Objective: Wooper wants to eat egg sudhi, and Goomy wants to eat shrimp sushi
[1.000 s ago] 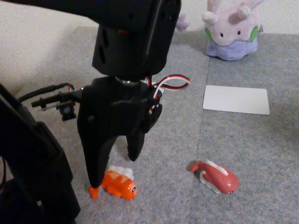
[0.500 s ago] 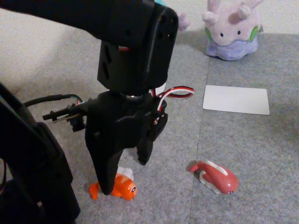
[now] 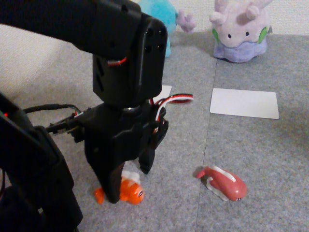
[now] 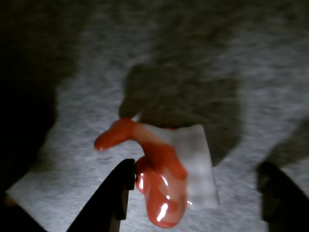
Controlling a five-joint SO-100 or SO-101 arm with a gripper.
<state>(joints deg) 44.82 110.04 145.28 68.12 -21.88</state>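
Grey carpet (image 3: 251,159) covers the worktop. Spread, the claw (image 3: 129,185) straddles the shrimp sushi (image 3: 131,190) at 7 o'clock in the fixed view; Goomy (image 3: 240,30) sits at 1 o'clock, Wooper (image 3: 161,19) at 12.

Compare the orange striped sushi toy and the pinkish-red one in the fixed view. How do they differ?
The shrimp sushi is bright orange with white stripes and short; the pinkish-red toy is longer and has a white band along it. The shrimp sushi sits between the open fingers of the gripper, partly hidden by one; the pinkish-red toy lies in the open, apart from the arm. Both rest on the grey carpet and have white bases.
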